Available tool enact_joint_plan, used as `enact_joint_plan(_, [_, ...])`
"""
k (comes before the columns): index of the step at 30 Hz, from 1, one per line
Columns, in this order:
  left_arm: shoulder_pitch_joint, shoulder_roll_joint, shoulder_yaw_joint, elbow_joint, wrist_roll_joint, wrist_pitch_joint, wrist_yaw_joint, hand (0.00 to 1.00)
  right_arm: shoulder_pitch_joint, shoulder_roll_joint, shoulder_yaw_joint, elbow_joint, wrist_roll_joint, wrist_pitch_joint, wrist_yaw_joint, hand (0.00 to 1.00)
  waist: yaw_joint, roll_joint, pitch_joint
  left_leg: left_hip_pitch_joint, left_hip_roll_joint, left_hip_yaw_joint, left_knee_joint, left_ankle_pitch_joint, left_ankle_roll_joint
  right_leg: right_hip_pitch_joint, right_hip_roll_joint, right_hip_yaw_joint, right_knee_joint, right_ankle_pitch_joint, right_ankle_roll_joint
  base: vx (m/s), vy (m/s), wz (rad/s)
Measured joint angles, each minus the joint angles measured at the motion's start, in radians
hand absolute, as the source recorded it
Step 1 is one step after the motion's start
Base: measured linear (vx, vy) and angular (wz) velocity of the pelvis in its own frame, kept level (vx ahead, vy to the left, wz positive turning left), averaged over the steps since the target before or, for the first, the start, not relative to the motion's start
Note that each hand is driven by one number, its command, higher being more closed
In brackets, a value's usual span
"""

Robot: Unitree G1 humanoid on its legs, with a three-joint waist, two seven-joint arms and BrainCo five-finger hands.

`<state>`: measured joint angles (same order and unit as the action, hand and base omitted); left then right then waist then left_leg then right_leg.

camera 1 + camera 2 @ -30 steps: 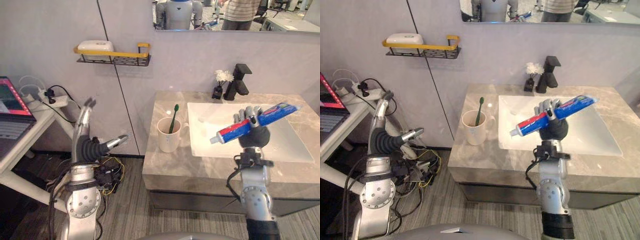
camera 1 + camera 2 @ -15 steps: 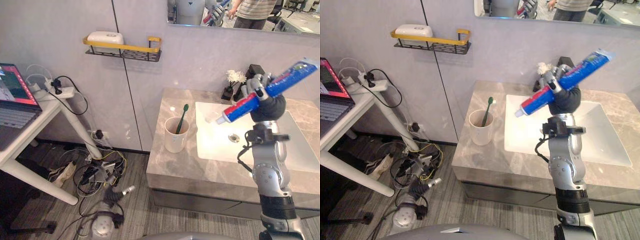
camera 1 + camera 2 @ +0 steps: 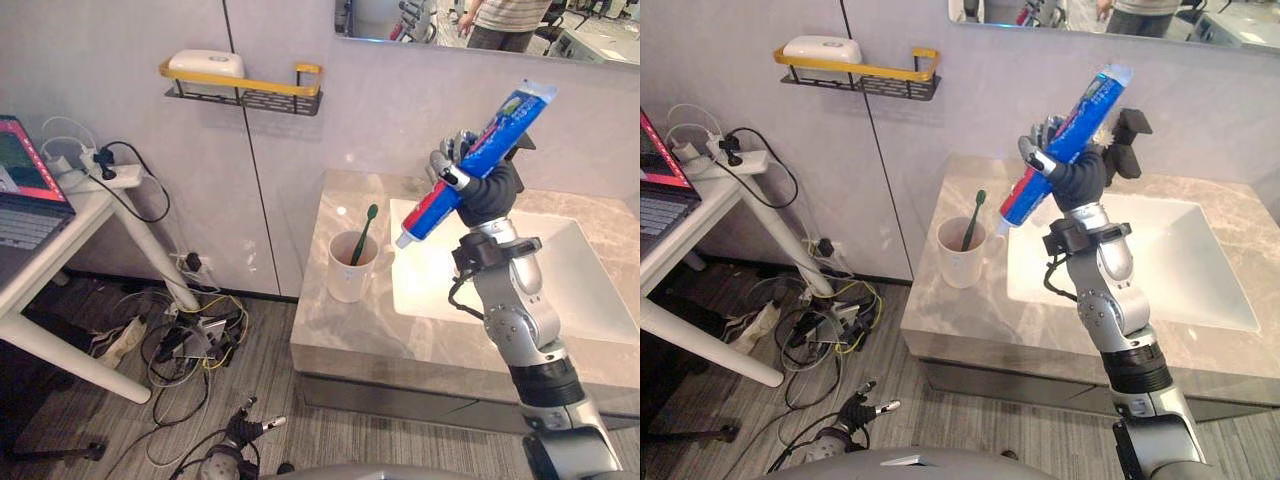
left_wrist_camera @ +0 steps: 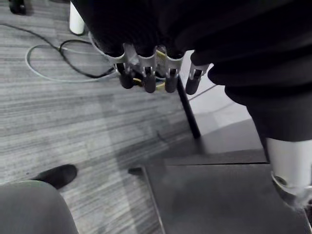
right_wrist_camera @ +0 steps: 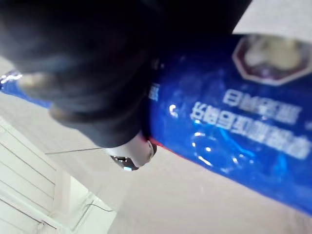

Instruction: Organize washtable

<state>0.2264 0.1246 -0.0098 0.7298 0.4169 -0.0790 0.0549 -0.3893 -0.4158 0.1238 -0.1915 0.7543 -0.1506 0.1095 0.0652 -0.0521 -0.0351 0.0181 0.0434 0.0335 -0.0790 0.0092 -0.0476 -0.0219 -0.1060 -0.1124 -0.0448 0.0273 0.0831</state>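
Toothpaste (image 3: 505, 122) was in the air, above the cup (image 3: 348, 272) and to its right. The right hand (image 3: 490, 195) had its fingers curled round the middle of the tube. The tube stood on a slant, with the white cap end low and nearest to the cup and the flat end high and farther from it. The cap hung just right of the cup's rim and a little above it, without touching it.

I judged that the step in hand was carrying the toothpaste to the cup, so the grasp was done and the placing was not yet done. The next move probably called for bringing the cap end over the cup's mouth and turning the tube more upright. After this it would go down beside the toothbrush (image 3: 365, 228), which leaned inside the cup, and only then should the fingers loosen. Care was needed not to knock the cup, because it stood near the front-left part of the surface (image 3: 345, 335).

The left hand (image 3: 862, 408) hung low by the floor, far below the cup and to its left, with relaxed fingers and nothing in it.

Counted, there was one toothpaste, one cup and one toothbrush. There was also one basin (image 3: 600, 310) right of the cup and one black faucet (image 3: 1130, 135) behind the basin. One shelf (image 3: 250, 90) hung on the wall above and left of the cup, with one soap box (image 3: 206, 64) on it.
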Motion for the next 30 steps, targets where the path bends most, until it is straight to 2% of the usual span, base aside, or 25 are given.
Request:
enact_joint_plan(9, [-0.018, 0.017, 0.01, 0.098, -0.016, 0.014, 0.001, 0.0, -0.026, 0.0, 0.032, 0.018, -0.001, 0.0, -0.001, 1.0, 0.001, -0.003, 0.002, 0.004, 0.0, -0.003, -0.002, 0.0, 0.0, 0.004, 0.0, -0.002, 0.0, 0.0, 0.0, 0.0, 0.0, 0.0])
enact_joint_plan(15, [-0.021, 0.017, 0.033, 0.131, -0.019, 0.022, 0.003, 0.0, -0.077, 0.0, 0.038, 0.072, -0.04, 0.002, -0.004, 1.0, 0.004, -0.005, 0.004, 0.002, 0.0, -0.012, -0.003, 0.0, 0.0, 0.005, 0.0, -0.008, -0.001, 0.0, 0.0, 0.0, -0.001, 0.02])
enact_joint_plan(22, [-0.02, 0.019, 0.052, 0.136, -0.049, 0.029, 0.004, 0.0, -0.092, -0.017, 0.041, 0.075, -0.08, 0.002, -0.013, 1.0, 0.009, -0.018, 0.016, 0.002, 0.0, -0.014, -0.003, 0.0, 0.0, 0.006, 0.0, -0.009, -0.001, 0.0, 0.0, 0.0, 0.0, 0.0])
enact_joint_plan(30, [-0.02, 0.018, 0.052, 0.136, -0.057, 0.029, 0.003, 0.0, -0.097, -0.036, 0.071, 0.104, -0.118, 0.009, -0.011, 1.0, 0.012, -0.018, 0.017, 0.001, 0.0, -0.014, -0.003, 0.0, 0.0, 0.005, 0.0, -0.01, -0.002, 0.0, 0.0, 0.0, 0.0, 0.0])
